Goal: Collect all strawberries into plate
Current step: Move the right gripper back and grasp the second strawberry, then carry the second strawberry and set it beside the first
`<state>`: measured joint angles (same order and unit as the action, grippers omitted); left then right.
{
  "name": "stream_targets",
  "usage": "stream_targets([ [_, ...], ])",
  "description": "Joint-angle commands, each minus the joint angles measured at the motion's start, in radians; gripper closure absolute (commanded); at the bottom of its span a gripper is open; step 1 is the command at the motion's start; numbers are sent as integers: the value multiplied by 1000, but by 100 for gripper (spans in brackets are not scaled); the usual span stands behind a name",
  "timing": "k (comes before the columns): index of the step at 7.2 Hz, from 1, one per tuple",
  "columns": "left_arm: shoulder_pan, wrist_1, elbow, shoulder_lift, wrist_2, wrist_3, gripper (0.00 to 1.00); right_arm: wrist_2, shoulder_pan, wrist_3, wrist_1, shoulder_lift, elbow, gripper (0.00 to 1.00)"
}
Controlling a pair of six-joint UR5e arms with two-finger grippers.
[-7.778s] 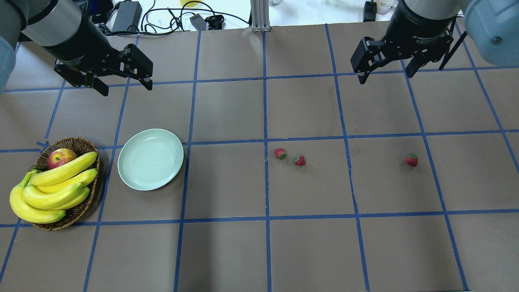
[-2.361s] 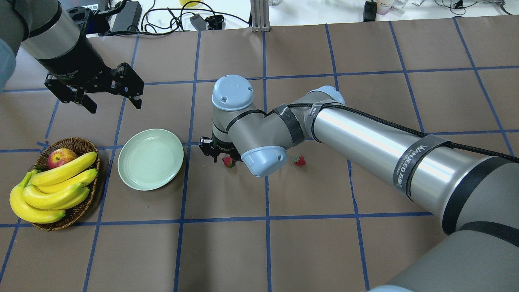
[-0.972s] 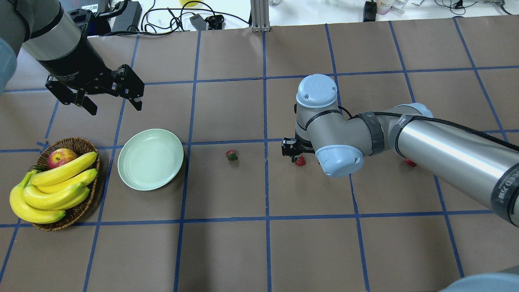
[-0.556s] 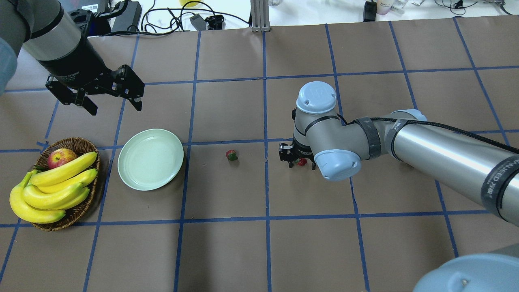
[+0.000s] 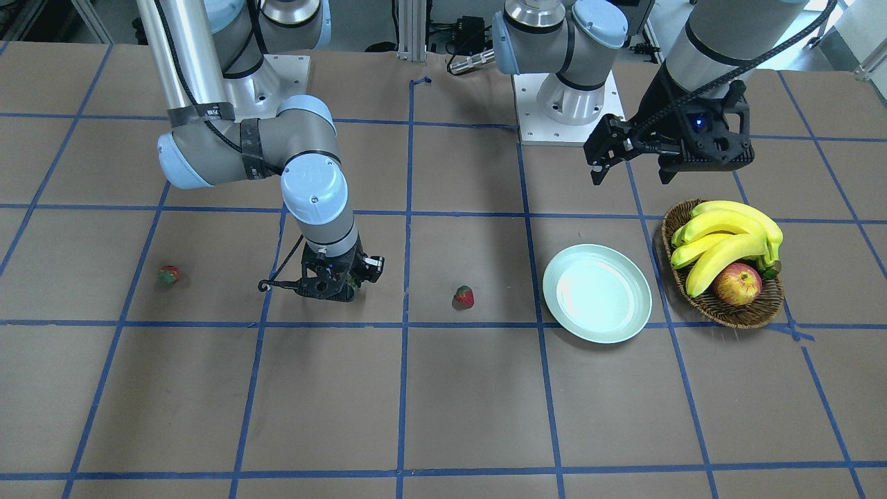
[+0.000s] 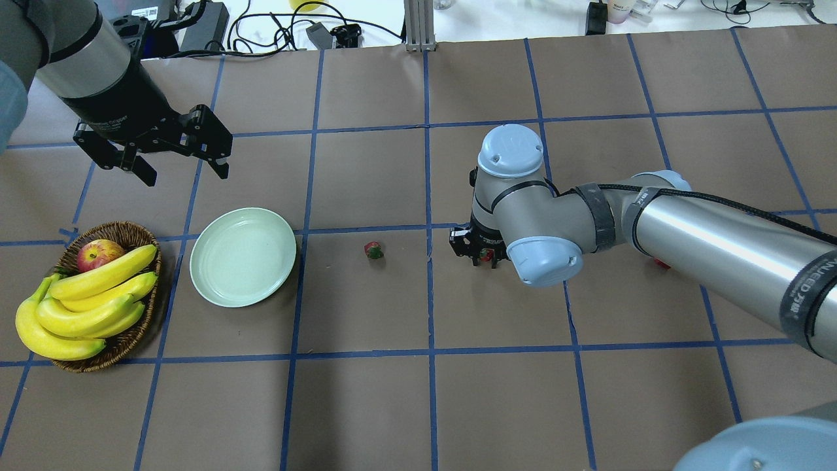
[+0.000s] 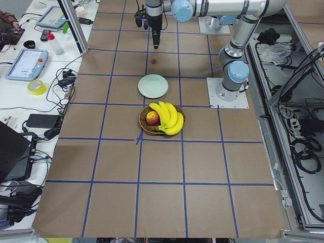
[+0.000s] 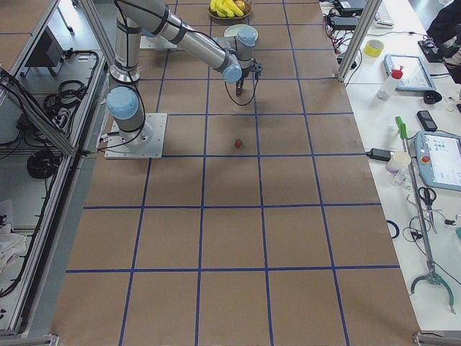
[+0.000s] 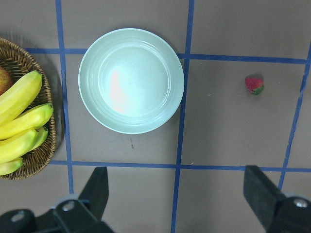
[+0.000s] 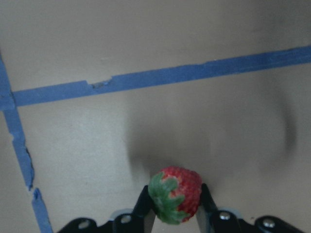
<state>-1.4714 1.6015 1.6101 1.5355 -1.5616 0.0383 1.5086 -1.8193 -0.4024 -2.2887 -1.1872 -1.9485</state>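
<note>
My right gripper [image 6: 482, 254] is shut on a strawberry [image 10: 176, 190] low over the table's middle; the wrist view shows its fingers [image 10: 145, 204] pressed on both sides of the berry. A second strawberry [image 6: 373, 250] lies on the table between that gripper and the plate [image 6: 216, 288]; the left wrist view [image 9: 254, 85] shows it too. The third strawberry [image 5: 168, 275] lies far to the right arm's side, partly hidden under the arm in the overhead view. The pale mint plate holds nothing. My left gripper [image 6: 180, 167] is open and empty, above the table behind the plate.
A brown wicker basket [image 6: 134, 230] with bananas [image 6: 85, 301] and an apple [image 6: 98, 254] stands left of the plate. Cables and adapters [image 6: 203, 26] lie beyond the table's far edge. The right arm's long link [image 6: 719, 242] stretches across the table's right half.
The right gripper has come down around the middle strawberry and shut on it. The second strawberry stays where it was set down. The left arm has not moved.
</note>
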Motion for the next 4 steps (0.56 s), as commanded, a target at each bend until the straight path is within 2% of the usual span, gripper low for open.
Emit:
stream_targets([
  [1, 0, 0, 1, 0, 0, 0, 0, -197, -64, -141, -5, 6, 58, 100],
  [2, 0, 0, 1, 0, 0, 0, 0, -230, -116, -209, -3, 15, 103, 100],
  [4, 0, 0, 1, 0, -6, 0, 0, -267, -202, -295, -30, 105, 153, 100],
])
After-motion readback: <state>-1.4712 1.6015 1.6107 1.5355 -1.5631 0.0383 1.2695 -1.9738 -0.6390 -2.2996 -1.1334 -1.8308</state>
